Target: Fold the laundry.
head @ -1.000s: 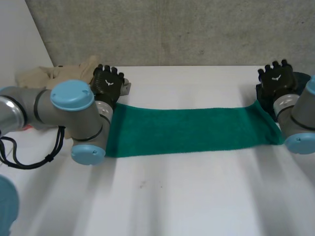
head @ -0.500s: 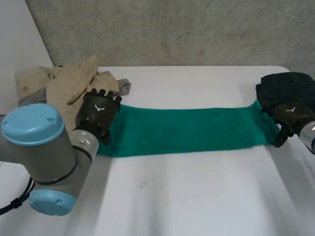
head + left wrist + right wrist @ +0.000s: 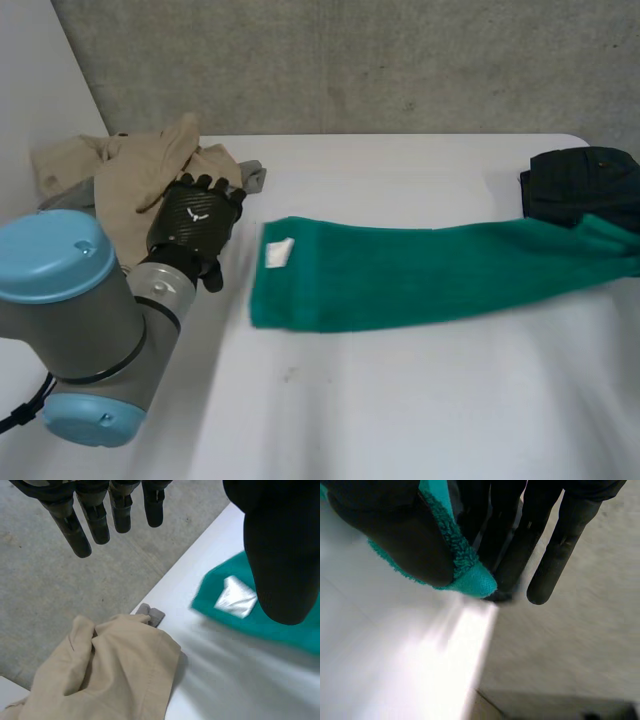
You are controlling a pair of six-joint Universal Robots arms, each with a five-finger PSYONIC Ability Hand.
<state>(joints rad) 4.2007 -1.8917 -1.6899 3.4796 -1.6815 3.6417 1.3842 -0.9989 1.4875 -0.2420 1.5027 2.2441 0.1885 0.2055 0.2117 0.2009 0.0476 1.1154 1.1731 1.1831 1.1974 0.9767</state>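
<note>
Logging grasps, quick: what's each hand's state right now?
Left hand: open, holding nothing.
Right hand: shut on the green towel.

The towel [image 3: 420, 270] is plain teal-green with a white label [image 3: 279, 252], the clothes heap [image 3: 140, 170] beige, the table [image 3: 400, 400] white.

**Grey arm, blue caps, black hands**

The left arm [image 3: 165, 290] is a thick grey tube with a drum-shaped joint closed by a smooth light-blue cap [image 3: 50, 255]. The left hand [image 3: 197, 222] is black, with a small white mark on its back. Its fingers [image 3: 75, 530] are slim, segmented black rods. The right hand [image 3: 560, 540] is black too, with a broad, rounded thumb [image 3: 395, 535].
</note>
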